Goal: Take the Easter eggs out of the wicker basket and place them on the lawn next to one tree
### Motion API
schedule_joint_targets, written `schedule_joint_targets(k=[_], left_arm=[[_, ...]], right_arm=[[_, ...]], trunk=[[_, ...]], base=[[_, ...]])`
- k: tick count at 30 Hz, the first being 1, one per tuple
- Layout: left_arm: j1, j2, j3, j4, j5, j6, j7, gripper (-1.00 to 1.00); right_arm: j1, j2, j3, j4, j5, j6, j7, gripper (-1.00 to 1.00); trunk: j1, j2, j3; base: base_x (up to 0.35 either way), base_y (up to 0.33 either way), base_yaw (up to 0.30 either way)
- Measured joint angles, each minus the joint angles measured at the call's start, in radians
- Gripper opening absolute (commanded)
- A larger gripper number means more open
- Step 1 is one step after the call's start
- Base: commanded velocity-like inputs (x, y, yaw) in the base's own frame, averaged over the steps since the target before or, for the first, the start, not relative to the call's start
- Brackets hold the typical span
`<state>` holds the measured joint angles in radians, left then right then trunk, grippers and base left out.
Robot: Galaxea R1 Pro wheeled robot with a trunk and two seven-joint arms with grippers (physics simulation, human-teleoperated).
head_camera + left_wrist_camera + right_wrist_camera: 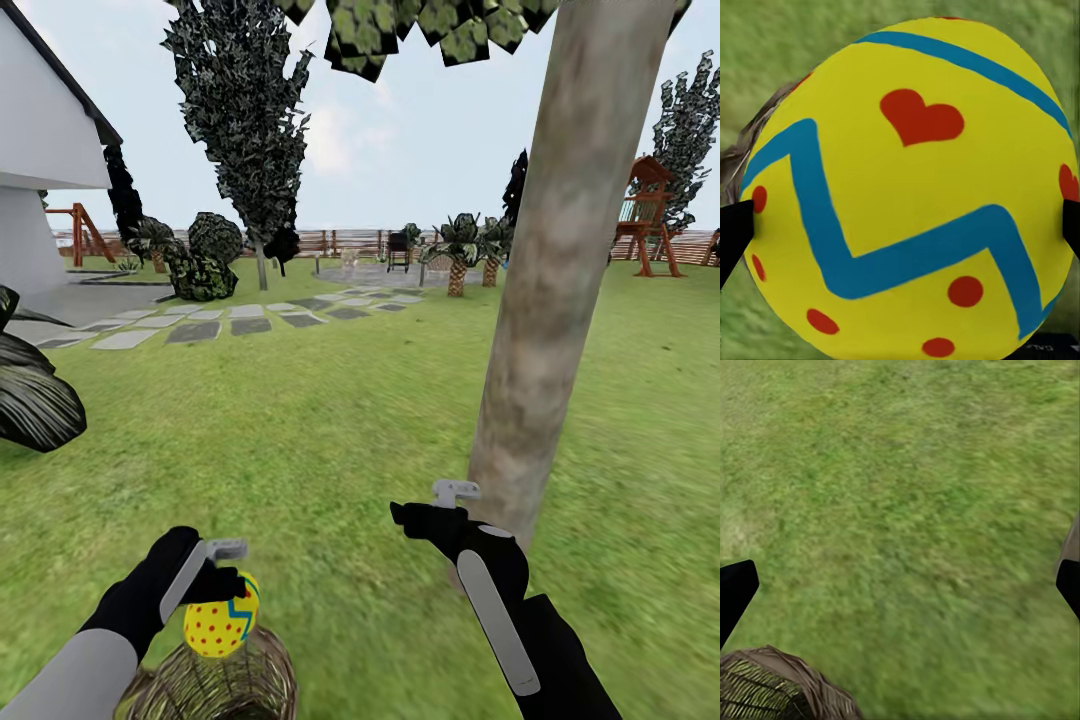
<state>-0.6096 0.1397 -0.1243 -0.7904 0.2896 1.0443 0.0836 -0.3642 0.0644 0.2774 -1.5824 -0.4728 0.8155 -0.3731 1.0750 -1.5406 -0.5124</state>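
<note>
A yellow Easter egg (pixel 222 620) with red dots and a blue zigzag band hangs just above the wicker basket (pixel 215 688), near the head view's lower left. My left gripper (pixel 226 582) is shut on it. In the left wrist view the egg (pixel 907 202) sits between both black fingertips (pixel 731 232). My right gripper (pixel 432 505) is open with nothing in it, low over the lawn (pixel 330 440) just in front of the tree (pixel 555 290). In the right wrist view the open gripper (pixel 900 585) faces grass (pixel 907 510), with the basket's rim (pixel 772 686) at one corner.
A grey stepping-stone path (pixel 230 318) crosses the lawn farther back. A white house (pixel 40 150) stands at the left, with a dark leafy plant (pixel 30 395) near it. Palms (pixel 458 250), a fence (pixel 340 240) and a red playset (pixel 645 215) line the back.
</note>
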Motion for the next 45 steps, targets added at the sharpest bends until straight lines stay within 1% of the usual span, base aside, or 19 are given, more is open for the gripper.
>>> schedule_joint_targets(k=[5, 9, 11, 17, 18, 21, 23, 25, 32, 38, 45], left_arm=[[0.011, 0.002, 0.000, -0.054, 0.000, 0.000, 0.000, -1.00], [0.054, 0.002, 0.000, -0.161, 0.001, 0.000, 0.001, -1.00], [0.067, 0.002, 0.000, -0.199, 0.001, 0.000, 0.001, -1.00], [0.090, 0.001, 0.001, -0.309, 0.001, 0.000, 0.002, -1.00], [0.091, 0.002, 0.009, -0.324, 0.000, 0.000, 0.004, -1.00], [0.092, 0.000, 0.060, -0.363, -0.003, 0.000, 0.021, -1.00], [0.091, -0.001, 0.079, -0.371, -0.002, 0.000, 0.027, -1.00], [0.090, -0.003, 0.086, -0.370, -0.002, 0.000, 0.029, -1.00], [0.089, -0.008, 0.088, -0.372, 0.000, 0.000, 0.035, -1.00], [0.091, -0.010, 0.086, -0.381, 0.001, 0.000, 0.042, -1.00], [0.093, -0.013, 0.088, -0.375, 0.007, -0.051, 0.039, -1.00]], right_arm=[[0.000, 0.000, 0.000, 0.000, 0.000, 0.000, 0.000, 1.00], [0.000, 0.000, 0.000, 0.000, 0.000, 0.000, 0.000, 1.00], [0.000, 0.000, 0.001, 0.000, 0.000, 0.000, 0.000, 1.00], [0.000, 0.000, 0.001, 0.000, 0.000, 0.000, 0.000, 1.00], [0.000, 0.000, 0.001, 0.000, 0.000, 0.000, 0.000, 1.00], [0.000, 0.000, 0.001, 0.000, -0.001, 0.000, 0.000, 1.00], [0.000, 0.000, 0.001, 0.000, -0.001, 0.000, 0.000, 1.00], [0.000, 0.000, 0.001, -0.001, -0.001, 0.000, 0.000, 1.00], [0.000, 0.000, 0.001, 0.000, -0.001, 0.000, 0.000, 1.00], [0.000, 0.000, 0.002, -0.001, -0.002, 0.000, 0.000, 1.00], [0.000, 0.001, 0.004, -0.001, -0.002, 0.001, 0.001, 1.00]], trunk=[[-0.019, 0.035, 0.016], [-0.035, 0.063, 0.028], [-0.042, 0.077, 0.034], [-0.065, 0.119, 0.053], [-0.069, 0.126, 0.056], [-0.081, 0.147, 0.066], [-0.088, 0.161, 0.072], [-0.096, 0.175, 0.078], [-0.123, 0.224, 0.100], [-0.146, 0.266, 0.125], [-0.146, 0.266, 0.134]], base=[[0.000, 0.000, 0.000], [0.000, 0.000, 0.000], [0.000, 0.000, 0.000], [0.000, 0.000, 0.000], [0.000, 0.000, 0.000], [0.000, 0.000, 0.000], [0.000, 0.000, 0.000], [0.000, 0.000, 0.000], [0.000, 0.000, -0.008], [0.000, 0.000, -0.150], [-0.003, 0.000, -0.189]])
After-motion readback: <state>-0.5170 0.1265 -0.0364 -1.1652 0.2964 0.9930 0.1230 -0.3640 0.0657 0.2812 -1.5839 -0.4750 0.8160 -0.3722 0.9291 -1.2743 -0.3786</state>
